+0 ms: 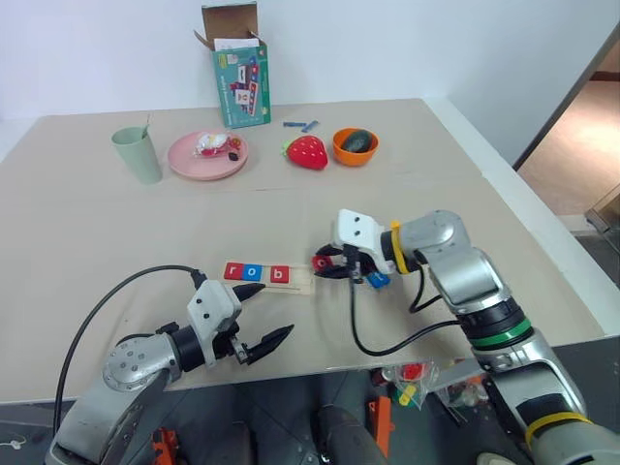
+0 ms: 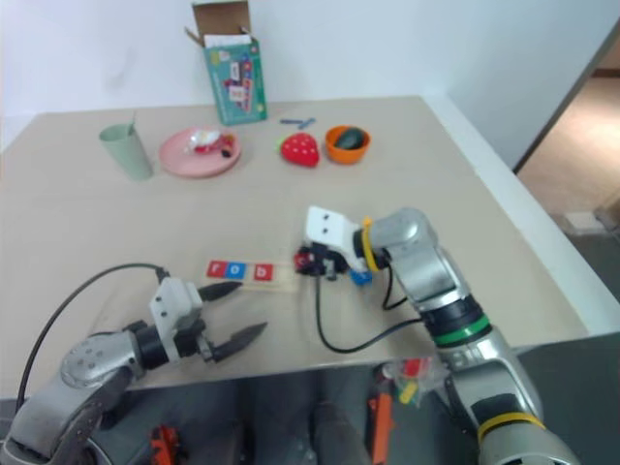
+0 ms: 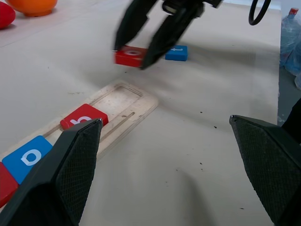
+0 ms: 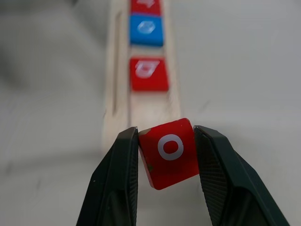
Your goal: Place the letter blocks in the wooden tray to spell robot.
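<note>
Right wrist view had the right gripper [image 4: 167, 160] clamped on the red "o" block [image 4: 168, 153] — one black finger on each side edge, the tile tilted a little between them. It hung just off the open end of the wooden tray [image 4: 141, 110], not yet in the groove.

Tray contents from the head views: red "r" block [image 1: 235, 271], blue "o" block [image 1: 257, 273], red "b" block [image 1: 279, 275], touching or nearly so in a row, filling the tray's left part. The right end of the tray was bare wood.

The blue "t" block [image 3: 176, 52] lay flat on the table [image 1: 116, 232] just right of the right gripper's fingers, apart from the tray.

Left gripper [image 1: 260, 325] sat low over the near table edge, in front of the tray, fingers spread wide with nothing between them — the tray showed through the gap in its wrist view.

Far side of the table: green cup [image 1: 138, 153], pink plate [image 1: 206, 159] with small items on it, toy strawberry [image 1: 306, 151], orange bowl [image 1: 355, 146] with a dark object inside, open teal box [image 1: 239, 77], and thin blue sticks [image 1: 301, 125] near the box.
</note>
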`<state>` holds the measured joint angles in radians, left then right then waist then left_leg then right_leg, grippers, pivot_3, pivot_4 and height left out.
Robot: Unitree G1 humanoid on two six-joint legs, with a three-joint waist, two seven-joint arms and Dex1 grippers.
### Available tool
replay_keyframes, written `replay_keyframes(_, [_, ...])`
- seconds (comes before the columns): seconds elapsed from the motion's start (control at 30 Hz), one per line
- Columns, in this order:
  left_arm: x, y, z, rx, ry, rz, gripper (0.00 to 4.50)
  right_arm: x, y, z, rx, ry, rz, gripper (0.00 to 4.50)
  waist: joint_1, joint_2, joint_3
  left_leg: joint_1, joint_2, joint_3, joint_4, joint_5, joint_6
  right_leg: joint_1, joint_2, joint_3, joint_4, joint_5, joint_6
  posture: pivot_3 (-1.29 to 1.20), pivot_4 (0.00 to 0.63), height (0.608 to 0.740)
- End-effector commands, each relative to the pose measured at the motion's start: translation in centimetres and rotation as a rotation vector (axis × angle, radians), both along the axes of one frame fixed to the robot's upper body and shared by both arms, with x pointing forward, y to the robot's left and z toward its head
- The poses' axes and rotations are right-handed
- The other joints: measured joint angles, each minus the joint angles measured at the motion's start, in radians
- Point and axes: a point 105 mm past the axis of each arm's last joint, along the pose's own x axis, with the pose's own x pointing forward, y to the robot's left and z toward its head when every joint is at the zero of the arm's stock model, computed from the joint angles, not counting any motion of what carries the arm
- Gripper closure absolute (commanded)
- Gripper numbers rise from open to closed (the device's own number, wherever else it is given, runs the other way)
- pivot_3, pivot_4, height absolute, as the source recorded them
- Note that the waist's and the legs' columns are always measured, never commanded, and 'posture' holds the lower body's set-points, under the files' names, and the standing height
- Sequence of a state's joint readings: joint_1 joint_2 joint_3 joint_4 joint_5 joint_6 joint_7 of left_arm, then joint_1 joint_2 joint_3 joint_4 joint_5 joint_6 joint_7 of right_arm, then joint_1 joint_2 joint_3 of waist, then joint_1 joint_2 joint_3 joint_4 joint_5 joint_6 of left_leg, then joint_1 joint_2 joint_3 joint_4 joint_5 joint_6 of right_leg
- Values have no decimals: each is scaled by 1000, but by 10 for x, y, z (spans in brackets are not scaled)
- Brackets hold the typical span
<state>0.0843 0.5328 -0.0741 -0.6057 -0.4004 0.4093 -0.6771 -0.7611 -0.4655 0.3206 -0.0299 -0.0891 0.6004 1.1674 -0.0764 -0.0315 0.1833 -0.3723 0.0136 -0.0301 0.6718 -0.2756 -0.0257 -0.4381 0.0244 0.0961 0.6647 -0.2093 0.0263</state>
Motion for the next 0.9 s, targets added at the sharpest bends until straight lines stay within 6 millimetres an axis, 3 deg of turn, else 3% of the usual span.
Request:
replay_keyframes(0.03, [1, -2, 8, -6, -40, -17, 0, 4, 12, 9, 15, -41, -77, 3306, 0, 0, 0, 0, 0, 0, 0, 0, 0, 0, 0, 0, 0, 0, 0, 0, 150, 740])
replay_keyframes(0.3, [3, 1, 7, -19, -30, 0, 0, 3, 20, 1, 26, 3, -150, 3306, 0, 0, 0, -2, -1, 1, -1, 0, 0, -1, -1, 1, -1, -1, 1, 0, 150, 740])
replay_keyframes(0.6, [5, 1, 9, -22, -38, 11, 0, -11, 36, -2, 46, 40, -116, 3306, 0, 0, 0, -2, 0, 0, -1, 0, 0, -1, -1, 0, 0, -1, 1, 0, 150, 740])
replay_keyframes(0.9, [7, 0, 15, -40, -50, 18, 0, -8, 38, -8, 33, 42, -138, 3306, 0, 0, 0, -2, 0, 0, -1, 0, 0, -1, -1, 0, -1, -1, 1, 0, 150, 740])
